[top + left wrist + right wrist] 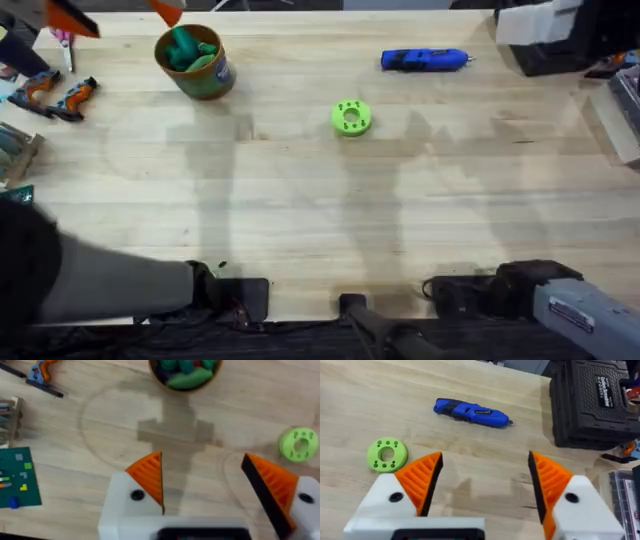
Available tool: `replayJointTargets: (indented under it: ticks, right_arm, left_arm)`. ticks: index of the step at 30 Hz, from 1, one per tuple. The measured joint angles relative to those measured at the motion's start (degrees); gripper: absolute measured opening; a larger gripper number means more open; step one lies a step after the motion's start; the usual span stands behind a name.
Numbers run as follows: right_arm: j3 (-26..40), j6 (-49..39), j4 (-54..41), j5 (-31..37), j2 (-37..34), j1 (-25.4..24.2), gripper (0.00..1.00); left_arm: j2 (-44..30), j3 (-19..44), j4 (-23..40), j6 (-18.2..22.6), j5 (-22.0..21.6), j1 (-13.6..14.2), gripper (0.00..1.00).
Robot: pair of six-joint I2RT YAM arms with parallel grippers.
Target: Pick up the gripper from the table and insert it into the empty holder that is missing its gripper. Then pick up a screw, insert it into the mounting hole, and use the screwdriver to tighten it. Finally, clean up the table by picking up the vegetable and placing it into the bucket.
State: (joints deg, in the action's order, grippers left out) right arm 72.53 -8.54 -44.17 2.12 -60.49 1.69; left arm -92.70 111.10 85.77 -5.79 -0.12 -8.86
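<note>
Dark green oblong toy vegetable (187, 379) already inside short olive-green bucket (196, 62), far left of wooden surface (300, 200).

Judged near finished; best done by lifting clear without nudging bucket. Left end effector (202, 482) hovered above bare wood short of bucket, orange ribbed pads spread wide, holding nothing. Right end effector (485, 480) likewise agape and empty, raised near blue pen-shaped screwdriver (470, 411) and lime-green perforated disc (387, 454).
</note>
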Motion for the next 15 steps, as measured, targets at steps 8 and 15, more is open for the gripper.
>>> replayJointTargets:
  ticks: [8,15]
  right_arm:
    - [0.0,0.0,0.0,0.0,0.0,0.0,0.990]
    - [0.0,0.0,0.0,0.0,0.0,0.0,0.989]
  left_arm:
    - [13.8,0.1,7.6,2.3,1.7,0.1,0.957]
    - [24.5,0.1,9.5,2.6,2.1,0.1,0.957]
